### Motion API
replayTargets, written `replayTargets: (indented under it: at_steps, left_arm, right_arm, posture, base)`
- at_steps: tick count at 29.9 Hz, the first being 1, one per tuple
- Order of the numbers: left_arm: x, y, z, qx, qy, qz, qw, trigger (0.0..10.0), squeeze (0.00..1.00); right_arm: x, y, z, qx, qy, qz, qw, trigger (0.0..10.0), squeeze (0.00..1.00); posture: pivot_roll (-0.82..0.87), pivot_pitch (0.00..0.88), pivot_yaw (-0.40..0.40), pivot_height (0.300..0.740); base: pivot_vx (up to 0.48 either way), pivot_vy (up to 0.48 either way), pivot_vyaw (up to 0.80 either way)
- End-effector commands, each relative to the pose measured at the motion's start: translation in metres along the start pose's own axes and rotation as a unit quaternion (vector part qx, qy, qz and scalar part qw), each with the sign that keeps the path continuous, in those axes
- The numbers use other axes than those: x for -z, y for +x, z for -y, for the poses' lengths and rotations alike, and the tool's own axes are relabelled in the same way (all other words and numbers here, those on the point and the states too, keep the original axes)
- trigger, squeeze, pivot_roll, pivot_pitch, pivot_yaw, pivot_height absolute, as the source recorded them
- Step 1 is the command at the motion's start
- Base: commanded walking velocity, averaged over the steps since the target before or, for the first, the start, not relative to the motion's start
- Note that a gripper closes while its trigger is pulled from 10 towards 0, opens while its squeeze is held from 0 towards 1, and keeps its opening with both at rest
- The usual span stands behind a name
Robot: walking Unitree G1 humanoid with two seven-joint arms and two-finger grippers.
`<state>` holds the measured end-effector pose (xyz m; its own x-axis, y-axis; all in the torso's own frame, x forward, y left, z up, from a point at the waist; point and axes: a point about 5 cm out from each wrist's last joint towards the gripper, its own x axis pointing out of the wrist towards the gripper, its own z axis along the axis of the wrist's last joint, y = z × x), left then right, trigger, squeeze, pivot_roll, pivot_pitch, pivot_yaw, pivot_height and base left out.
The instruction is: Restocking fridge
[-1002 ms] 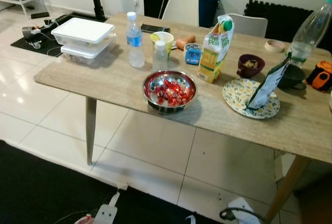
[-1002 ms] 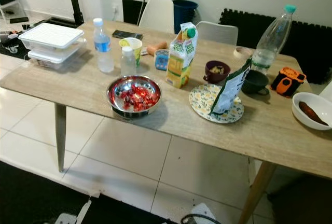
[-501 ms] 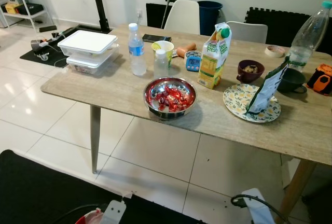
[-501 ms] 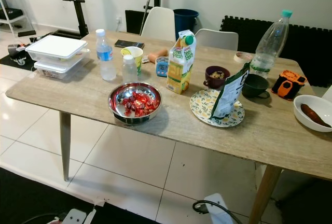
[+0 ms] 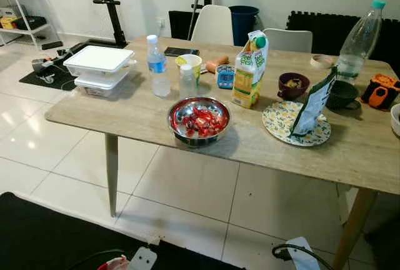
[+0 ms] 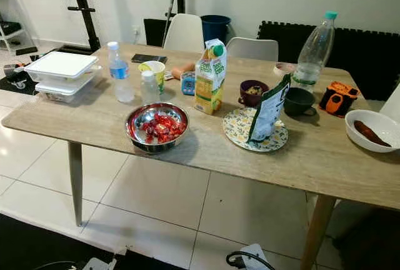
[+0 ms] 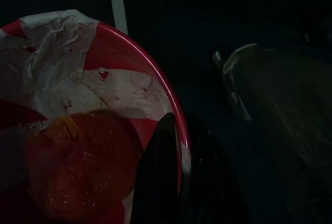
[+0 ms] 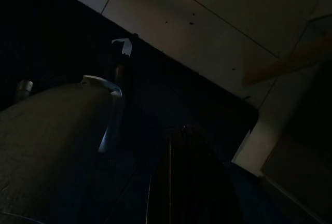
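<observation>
Wood-grain table (image 5: pixel 144 110) stands on pale tiles (image 5: pixel 187 182), with a black mat (image 5: pixel 37 232) on the floor nearest the camera. At the table's left end sit two stacked white-lidded tubs (image 5: pixel 100 60). A tall clear bottle (image 6: pixel 314 42) stands toward the far right. A juice carton (image 5: pixel 249 70) is upright near the middle. In front of it, near the front edge, a steel bowl (image 5: pixel 199 120) holds red pieces. To its right a patterned plate (image 5: pixel 275 120) carries a leaning pouch (image 5: pixel 312 104). A white bowl (image 6: pixel 375 129) sits at the right end.

Low over the mat, the left gripper (image 7: pixel 179 182) pinches the rim of a red bowl (image 7: pixel 119 53), one finger inside and one outside. That bowl is lined with crumpled paper and holds something orange-red.

A water bottle (image 5: pixel 157 67), a smaller bottle (image 5: pixel 188 81) and a yellow cup (image 5: pixel 190 64) cluster left of the carton. A maroon bowl (image 5: pixel 293 85) and a dark cup (image 5: pixel 342 94) stand behind the plate. The right gripper (image 8: pixel 181 182) hangs idle over the mat's edge, its fingers pressed together.
</observation>
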<state>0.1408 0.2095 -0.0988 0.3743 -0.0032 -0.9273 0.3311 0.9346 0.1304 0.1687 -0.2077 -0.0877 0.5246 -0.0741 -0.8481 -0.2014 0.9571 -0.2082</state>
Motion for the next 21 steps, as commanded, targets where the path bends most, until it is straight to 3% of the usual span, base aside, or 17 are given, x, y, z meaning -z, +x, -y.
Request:
replayTargets:
  at_steps: [1, 16, 21]
  left_arm:
    - [-0.003, 0.001, 0.006, 0.007, 0.003, 0.002, 1.0, 10.0, 0.0]
    - [-0.024, 0.003, 0.007, 0.013, 0.025, 0.021, 0.999, 10.0, 0.0]
    - [-0.013, 0.002, 0.007, 0.004, -0.011, 0.016, 1.0, 10.0, 0.0]
  right_arm:
    - [0.005, -0.001, 0.003, 0.005, 0.007, -0.01, 1.0, 10.0, 0.0]
    - [-0.007, 0.001, 0.001, 0.004, 0.013, 0.004, 1.0, 10.0, 0.0]
    - [0.003, 0.0, 0.0, -0.005, 0.002, -0.012, 1.0, 10.0, 0.0]
  posture:
    - [-0.09, 0.01, 0.004, 0.74]
    - [-0.09, 0.0, 0.015, 0.74]
    - [-0.04, 0.0, -0.021, 0.74]
  base:
    - [0.0, 0.0, 0.0]
    - [0.0, 0.0, 0.0]
    - [0.0, 0.0, 0.0]
